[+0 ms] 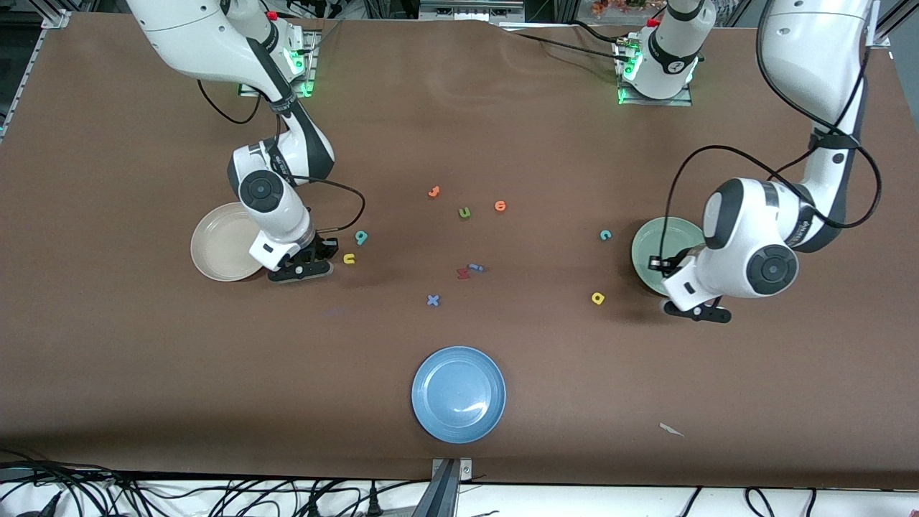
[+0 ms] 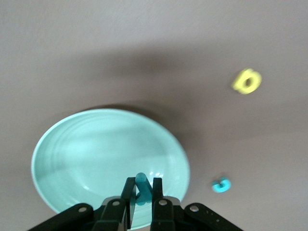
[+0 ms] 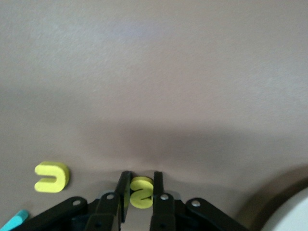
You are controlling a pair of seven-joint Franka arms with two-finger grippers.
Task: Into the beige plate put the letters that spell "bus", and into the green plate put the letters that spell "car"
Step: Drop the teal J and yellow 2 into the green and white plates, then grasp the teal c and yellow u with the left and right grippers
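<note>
My right gripper (image 1: 301,269) is down at the table between the beige plate (image 1: 219,244) and the yellow "u" (image 1: 349,258). In the right wrist view this gripper (image 3: 139,180) is shut on the yellow "s" (image 3: 141,192), with the yellow "u" (image 3: 52,176) lying close by. The teal "b" (image 1: 360,236) lies just past the "u". My left gripper (image 2: 143,185) hangs over the rim of the green plate (image 2: 96,154), shut on the teal "r" (image 2: 142,179). The teal "c" (image 1: 605,235) and yellow "a" (image 1: 597,298) lie on the table beside the green plate (image 1: 657,251).
A blue plate (image 1: 458,393) sits mid-table, nearest the front camera. Loose letters lie in the middle: two orange ones (image 1: 433,191) (image 1: 500,206), a green "u" (image 1: 464,212), a blue "x" (image 1: 433,300), and a red and blue pair (image 1: 468,271). A white scrap (image 1: 671,429) lies near the front edge.
</note>
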